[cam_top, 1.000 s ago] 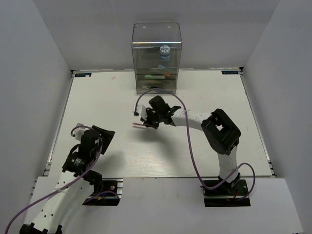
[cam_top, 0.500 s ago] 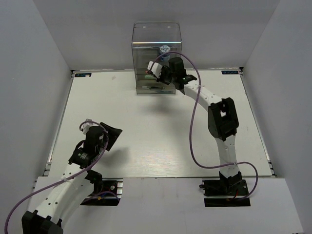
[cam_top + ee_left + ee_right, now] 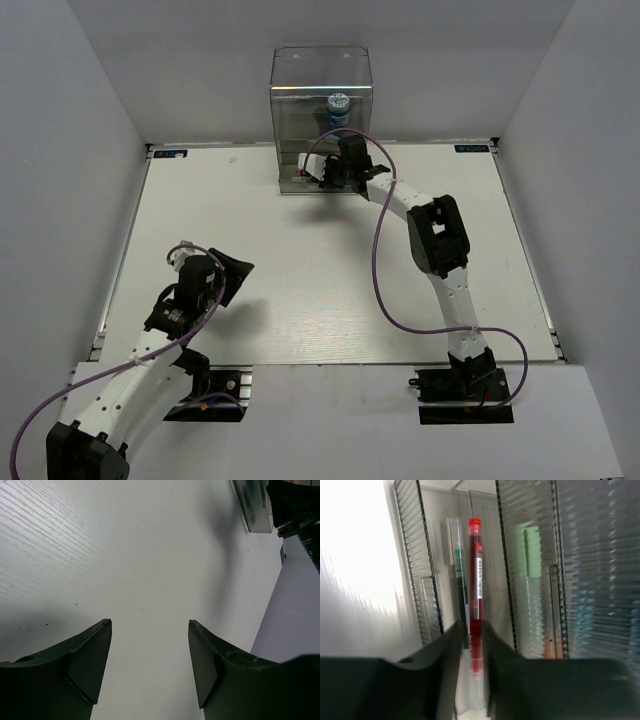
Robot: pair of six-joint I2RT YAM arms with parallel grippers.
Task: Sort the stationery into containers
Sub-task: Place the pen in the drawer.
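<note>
Top external view: my right arm reaches across the table (image 3: 250, 220) to the cabinet (image 3: 320, 70) at the far edge. My right gripper (image 3: 318, 170) is at the front of the cabinet's lower drawers. The roll (image 3: 338, 103) stands higher up inside the cabinet, behind the clear wall.

From my right wrist, the red pen (image 3: 475, 595) runs straight out from between my fingers (image 3: 445, 670) into one drawer level, capped end deepest. Its near end lies in the narrow gap between the two pads. The pads stand very close on either side of it, but I cannot tell whether they are pinching it or only just beside it. A green pen (image 3: 456, 575) lies alongside the red one in the same level. Past the ribbed divider, in the neighbouring level, lies a pale green marker (image 3: 531, 555).

My left gripper (image 3: 235, 272) hovers over the near left part of the table, well apart from the cabinet. Its fingers are spread wide with nothing between them, and only bare white tabletop shows in the gap.
</note>
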